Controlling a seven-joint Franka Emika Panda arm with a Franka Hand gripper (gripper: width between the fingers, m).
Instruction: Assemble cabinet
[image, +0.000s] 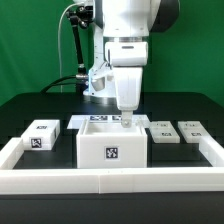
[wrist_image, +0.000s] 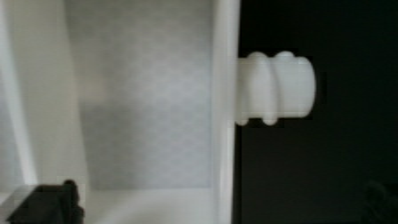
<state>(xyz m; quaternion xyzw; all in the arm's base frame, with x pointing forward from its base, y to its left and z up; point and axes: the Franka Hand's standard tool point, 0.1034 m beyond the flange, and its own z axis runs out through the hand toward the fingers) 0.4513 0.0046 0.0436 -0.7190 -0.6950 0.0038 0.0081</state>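
**1. Layout.** Clock refs use the exterior view, w/ the cabinet box body as dial centre and 12 o'clock pointing away from the camera. The box body sits open side up at mid-table, just behind the border wall at 6 o'clock. The small block lies at 9 o'clock. The inner panel and outer panel lie at 3 o'clock. All three are apart from the box.

**2. Gripper.** The gripper hangs vertical over the box rim at approx. 1 o'clock. In the wrist view the fingertips are spread wide. The side wall, seen edge-on, sits roughly centred between them. The jaws are released and hold no part.

**3. Step in hand (judgement).** The arm is set to pinch the side wall and take hold of the box body.

**4. Recs.**
- a. Keep the wall centred, w/ one finger inside the box and one outside.
- b. A ribbed knob projects from the wall's outer face. The outer finger should clear it, since pads landing on it would seat crooked.
- c. Descend straight. A fingertip striking the rim could tip or shove the box.
- d. Close only once the pads overlap flat wall. Matte plastic gripped at the edge alone will likely slip.
- e. Move slowly after the grasp, as the border wall is close.
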